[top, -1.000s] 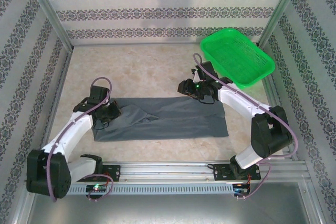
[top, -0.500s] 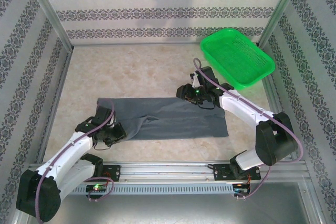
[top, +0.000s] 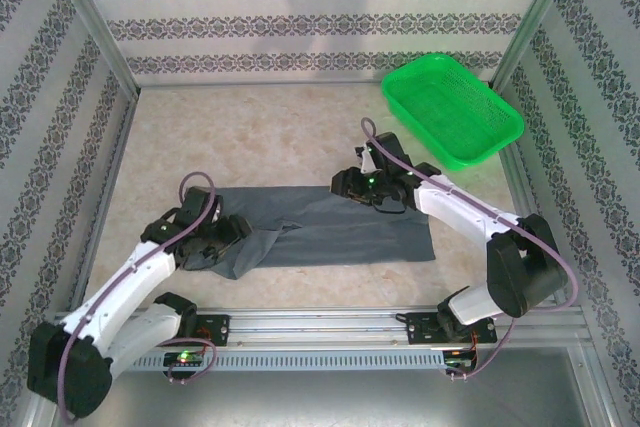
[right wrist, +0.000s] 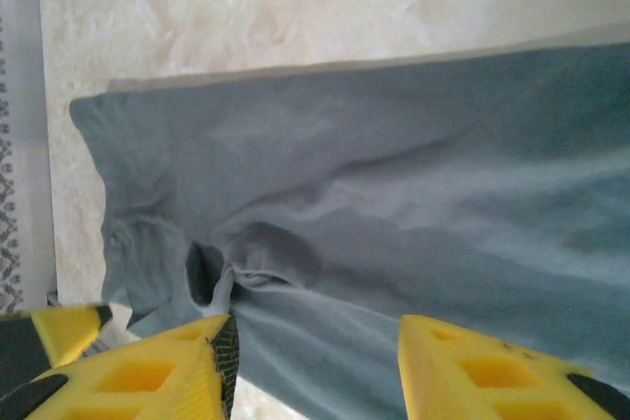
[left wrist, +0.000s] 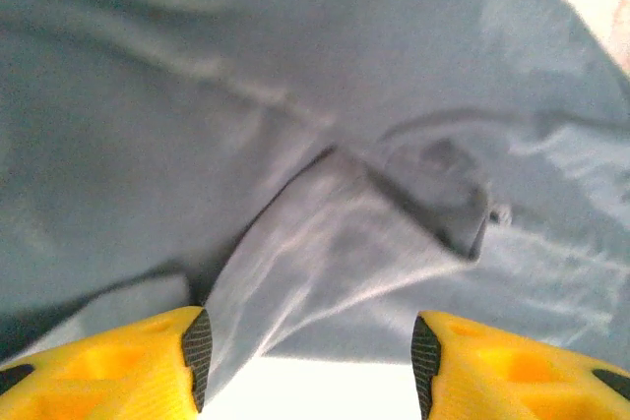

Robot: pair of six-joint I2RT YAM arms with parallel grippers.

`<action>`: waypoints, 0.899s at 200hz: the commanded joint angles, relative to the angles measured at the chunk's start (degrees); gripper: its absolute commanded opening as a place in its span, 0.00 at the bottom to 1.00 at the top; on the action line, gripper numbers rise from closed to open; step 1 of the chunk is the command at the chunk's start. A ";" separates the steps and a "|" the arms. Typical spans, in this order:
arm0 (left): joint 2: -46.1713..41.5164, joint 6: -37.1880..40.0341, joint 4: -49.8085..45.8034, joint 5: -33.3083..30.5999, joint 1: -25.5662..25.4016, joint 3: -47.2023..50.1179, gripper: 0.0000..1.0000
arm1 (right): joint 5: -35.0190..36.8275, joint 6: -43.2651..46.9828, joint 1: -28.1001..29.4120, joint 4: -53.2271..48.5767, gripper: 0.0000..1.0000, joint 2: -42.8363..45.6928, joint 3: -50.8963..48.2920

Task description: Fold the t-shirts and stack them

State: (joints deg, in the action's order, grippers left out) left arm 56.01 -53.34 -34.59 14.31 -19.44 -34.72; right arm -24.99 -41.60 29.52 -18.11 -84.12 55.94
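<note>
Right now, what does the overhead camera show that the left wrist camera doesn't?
The overhead view adds the green basket at the far right, and the right end effector over the far edge of the t-shirt. The left wrist view adds close detail: a bunched flap with a dark crease, seen just past the open left end effector. Both views share the slate-grey t-shirt itself.

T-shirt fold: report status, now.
Left gripper open, right gripper open. Dark slate-grey cloth t-shirt flat, left end bunched. Green plastic basket stands apart.
</note>
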 commanded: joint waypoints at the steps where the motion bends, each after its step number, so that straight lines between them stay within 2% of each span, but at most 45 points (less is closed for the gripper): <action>1: 8.53 3.07 9.68 -2.72 -0.22 -0.81 0.57 | -0.74 0.75 1.30 0.84 0.48 1.65 -1.21; 21: 14.76 6.66 16.23 -2.22 0.54 -1.05 0.57 | -0.43 0.38 1.65 0.90 0.48 2.43 -1.32; 43: 20.85 10.57 19.39 -1.42 0.83 -2.45 0.58 | -0.34 0.60 1.69 0.22 0.48 2.88 -0.97; 71: 22.98 11.26 23.22 0.24 0.74 -0.91 0.57 | -0.34 0.68 1.67 -0.39 0.48 3.51 -1.08; 97: 20.47 8.98 24.32 2.85 -0.62 2.27 0.56 | 0.05 0.65 1.60 -0.57 0.48 3.86 -1.32; 135: 13.94 4.30 22.75 3.19 -4.41 6.39 0.55 | 0.03 0.49 1.51 -0.14 0.48 2.92 -0.85; 180: 7.70 -0.98 23.47 5.80 -8.54 9.17 0.50 | -0.23 0.30 1.53 0.62 0.48 1.89 -0.50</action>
State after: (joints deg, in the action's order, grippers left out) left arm 66.43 -50.00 -12.56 17.76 -25.71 -27.18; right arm -24.97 -41.65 30.92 -17.87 -81.49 55.22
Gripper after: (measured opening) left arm 0.517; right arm 0.481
